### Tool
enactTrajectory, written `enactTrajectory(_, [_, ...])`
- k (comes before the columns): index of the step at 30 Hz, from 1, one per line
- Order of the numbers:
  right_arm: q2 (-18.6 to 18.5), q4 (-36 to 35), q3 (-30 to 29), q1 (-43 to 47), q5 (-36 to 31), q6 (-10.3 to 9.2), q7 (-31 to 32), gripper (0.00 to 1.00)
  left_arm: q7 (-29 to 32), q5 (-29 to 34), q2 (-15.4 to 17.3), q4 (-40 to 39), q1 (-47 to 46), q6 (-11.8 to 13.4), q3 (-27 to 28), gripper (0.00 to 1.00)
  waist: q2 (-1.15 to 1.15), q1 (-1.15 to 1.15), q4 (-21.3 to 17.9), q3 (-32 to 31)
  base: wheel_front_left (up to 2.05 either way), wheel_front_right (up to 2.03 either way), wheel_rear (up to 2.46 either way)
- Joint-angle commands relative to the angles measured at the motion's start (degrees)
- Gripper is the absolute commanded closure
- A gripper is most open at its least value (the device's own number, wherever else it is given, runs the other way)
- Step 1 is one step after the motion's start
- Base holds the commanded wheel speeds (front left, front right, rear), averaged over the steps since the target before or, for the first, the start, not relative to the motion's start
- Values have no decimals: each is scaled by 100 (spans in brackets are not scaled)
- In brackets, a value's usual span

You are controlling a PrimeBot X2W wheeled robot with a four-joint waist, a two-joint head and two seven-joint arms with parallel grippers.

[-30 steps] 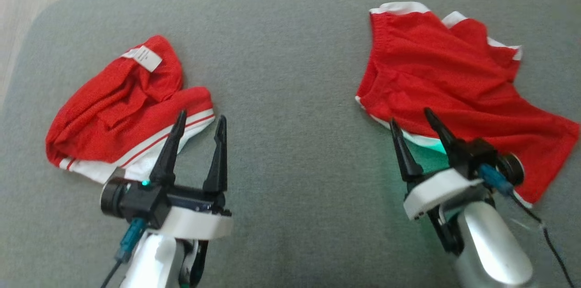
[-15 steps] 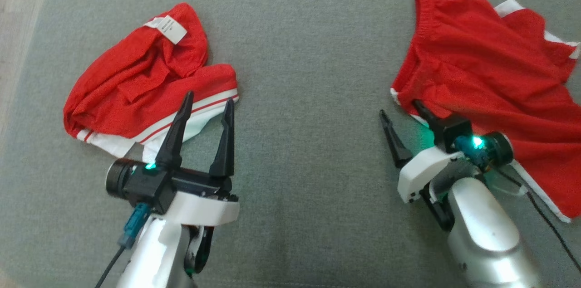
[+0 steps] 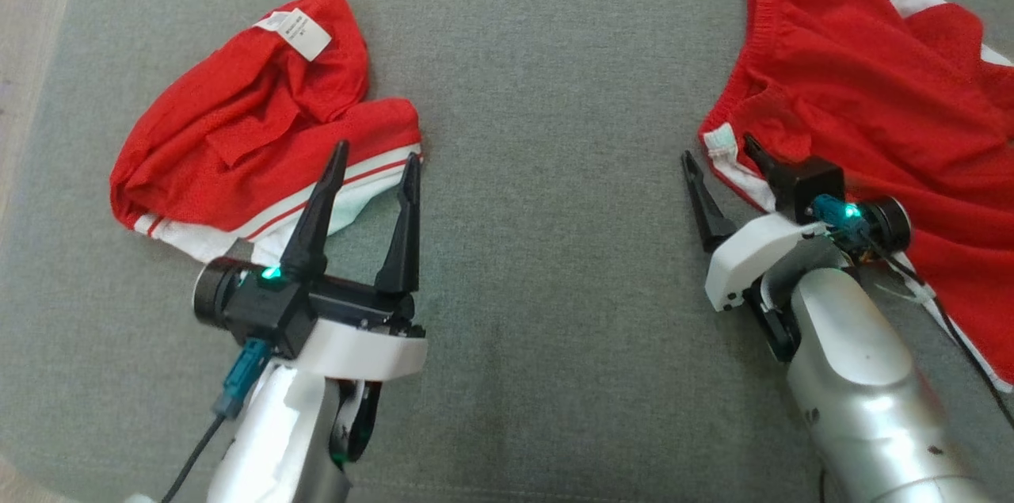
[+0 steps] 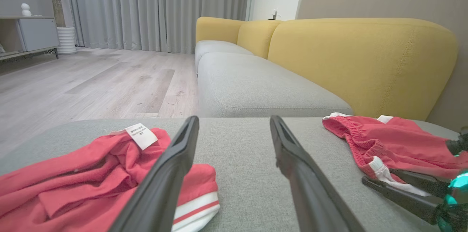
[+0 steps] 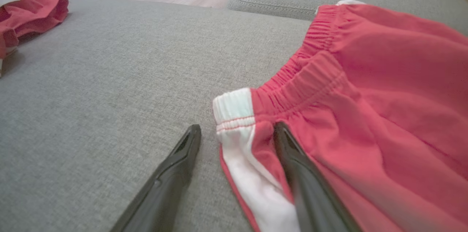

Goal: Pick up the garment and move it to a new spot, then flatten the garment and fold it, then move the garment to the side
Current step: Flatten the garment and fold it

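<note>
Red garment [image 5: 365, 89] corner between right gripper's [image 5: 237, 126] jaws

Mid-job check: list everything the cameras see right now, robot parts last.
crumpled shorts: 1, red with white trim and a white label, on the cushion's left side
spread shorts: 1, red with white trim, on the cushion's right side
cushion: 1, grey, under both shorts
sofa: 1, yellow back with grey seat, beyond the cushion
floor: 1, pale wood, left of the sofa
curtains: count unclear, grey, at the far wall
cabinet: 1, grey, far left by the curtains
left gripper: 1, dark fingers, open, by the crumpled shorts' striped edge
right gripper: 1, dark fingers, open, astride the spread shorts' white-striped waistband corner
</note>
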Motion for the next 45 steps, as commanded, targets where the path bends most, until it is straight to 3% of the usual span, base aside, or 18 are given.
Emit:
enactTrajectory(1, [2, 12, 190, -153, 99, -4, -80, 5, -45, 58, 17, -139, -196, -17, 179, 0, 0, 0, -13, -17, 0, 0, 0])
enactTrajectory(2, [2, 72, 262, -190, 195, -4, -114, 74, -45, 60, 14, -126, -200, -20, 173, 0, 0, 0, -18, -31, 0, 0, 0])
enactTrajectory(3, [2, 123, 358, -220, 307, -4, -151, 100, -45, 60, 12, -116, -204, -22, 169, 0, 0, 0, -22, -49, 0, 0, 0])
enactTrajectory(13, [2, 77, 1811, -109, 1322, -4, -420, 100, -45, 71, 3, -42, -107, -19, 224, 0, 0, 0, -133, -361, 0, 0, 0])
enactTrajectory(19, [2, -383, 3134, 127, 2168, -4, -262, 100, -45, 67, -1, -17, -1, -15, 244, 0, 0, 0, -203, -570, 0, 0, 0])
enactTrajectory(23, [2, -498, 3528, 170, 2429, -4, -96, 100, -45, 68, -2, -24, 48, -4, 268, 0, 0, 0, -246, -636, 0, 0, 0])
enactTrajectory(24, [2, -492, 3596, 169, 2464, -4, -51, 79, -45, 69, -3, -28, 65, 0, 275, 0, 0, 0, -261, -660, 0, 0, 0])
enactTrajectory(25, [2, -484, 3636, 168, 2485, -4, -38, 10, -45, 70, -3, -29, 83, 4, 282, 0, 0, 0, -277, -684, 0, 0, 0])
enactTrajectory(26, [2, -465, 3649, 164, 2493, -4, -35, 0, -45, 71, -3, -31, 101, 7, 290, 0, 0, 0, -294, -702, 0, 0, 0])
enactTrajectory(32, [2, -456, 3430, 188, 2444, -4, -245, 0, -45, 74, 9, -66, 215, 28, 358, 0, 0, 0, -450, -842, 0, 0, 0])
enactTrajectory(36, [2, -527, 2989, 319, 2330, -4, -385, 0, -45, 79, 42, -95, 312, 39, 426, 0, 0, 0, -635, -966, 0, 0, 0])
enactTrajectory(40, [-39, -746, 1948, 612, 2029, -4, -530, 0, -45, 88, 62, -141, 400, 53, 475, 0, 0, 0, -851, -1068, 0, 0, 0])
enactTrajectory(41, [-74, -965, 1316, 860, 1701, -4, -562, 0, -45, 81, 74, -156, 450, 53, 505, 0, 0, 0, -971, -1107, 0, 0, 0])
enactTrajectory(45, [-28, -1569, -29, 1549, 1105, -4, -581, 0, -45, 81, 85, -138, 525, 26, 528, 0, 0, 0, -1182, -1167, 0, 0, 0])
